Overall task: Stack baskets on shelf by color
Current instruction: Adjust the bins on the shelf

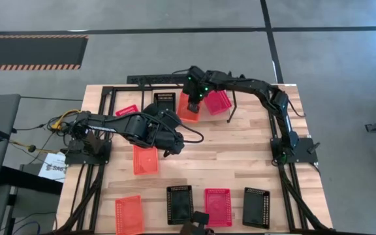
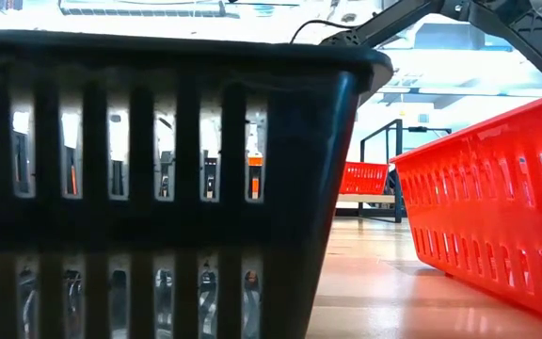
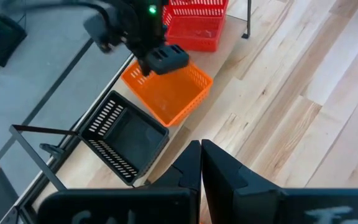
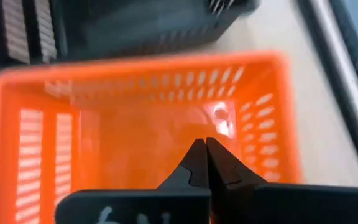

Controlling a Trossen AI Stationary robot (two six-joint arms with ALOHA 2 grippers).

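While the right gripper sits over the inside of an orange basket at the table's far edge, its fingers are pressed together over that basket's open inside; they do not pinch the wall. This basket stands between a black basket and a red-pink basket, walls close on both sides, little slack. In the left wrist view the orange basket is turned slightly askew to the black one, corners nearly touching. The shelf shows as a raised wooden board along the far edge under them.

Left gripper is mid-table, fingers closed, holding nothing. A second orange basket lies just beside it on open wood. Another red-pink basket lies partly under the left arm.

Near edge row, spaced apart: orange, black, red-pink, black. The table has a broad bare band across its centre-right.
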